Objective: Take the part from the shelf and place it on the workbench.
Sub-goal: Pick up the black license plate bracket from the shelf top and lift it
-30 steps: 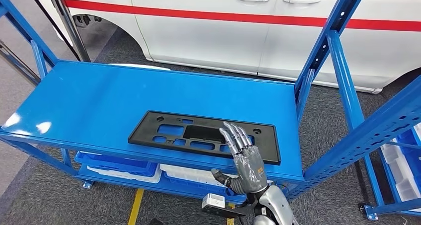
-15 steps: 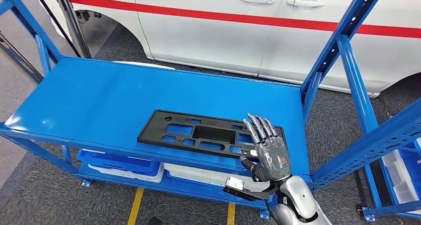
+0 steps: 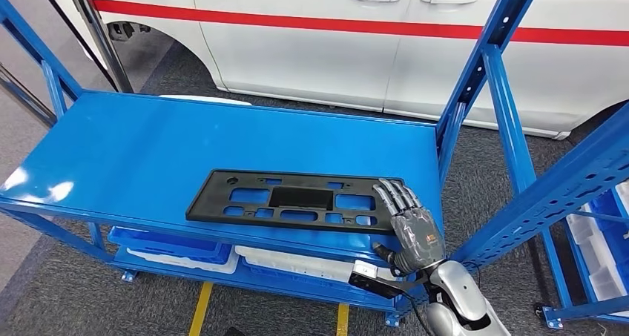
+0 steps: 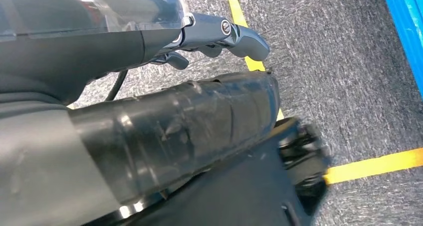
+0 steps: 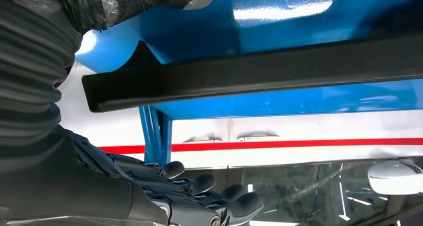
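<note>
A: The black plastic part (image 3: pixel 295 202) lies flat on the blue shelf (image 3: pixel 133 150), near its front edge; the right hand (image 3: pixel 412 228), fingers straight and apart, rests at its right end.

B: At the right wrist, that part (image 5: pixel 249 71) hangs clear of the fingers (image 5: pixel 199 183). Get the thumb beneath before lifting. At the left wrist, the left hand (image 4: pixel 219 36) hangs over floor, grip unclear.

part (image 3: pixel 297 201) on shelf (image 3: pixel 133 150) | right hand (image 3: pixel 415 228) at part's right end
</note>
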